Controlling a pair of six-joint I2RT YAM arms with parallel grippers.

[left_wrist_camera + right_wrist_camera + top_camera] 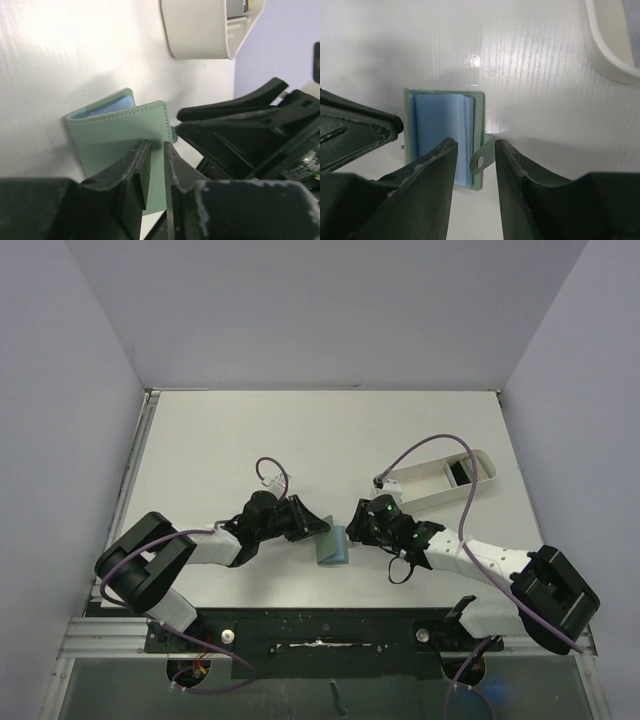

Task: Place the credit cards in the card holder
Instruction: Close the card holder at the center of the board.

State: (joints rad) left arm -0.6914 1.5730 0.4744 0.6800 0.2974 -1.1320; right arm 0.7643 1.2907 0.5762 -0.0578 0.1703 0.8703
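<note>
What's inside the tray (425, 487), upper right of the overhead shot, is way too tiny to make out. The wallet (115, 131) loses its lower edge behind the left gripper (156, 146).

Bright, diffuse lighting; glare spot on tabletop (475, 61) just beyond card holder (440, 125); soft shadows beside it.

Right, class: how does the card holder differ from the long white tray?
The card holder is grey-green outside and pale blue inside; the tray is plain white. The card holder is small and squarish; the tray is long with rounded ends. The left gripper is right up at one flap of the card holder; the tray lies apart, untouched. Both sit on the white table.
</note>
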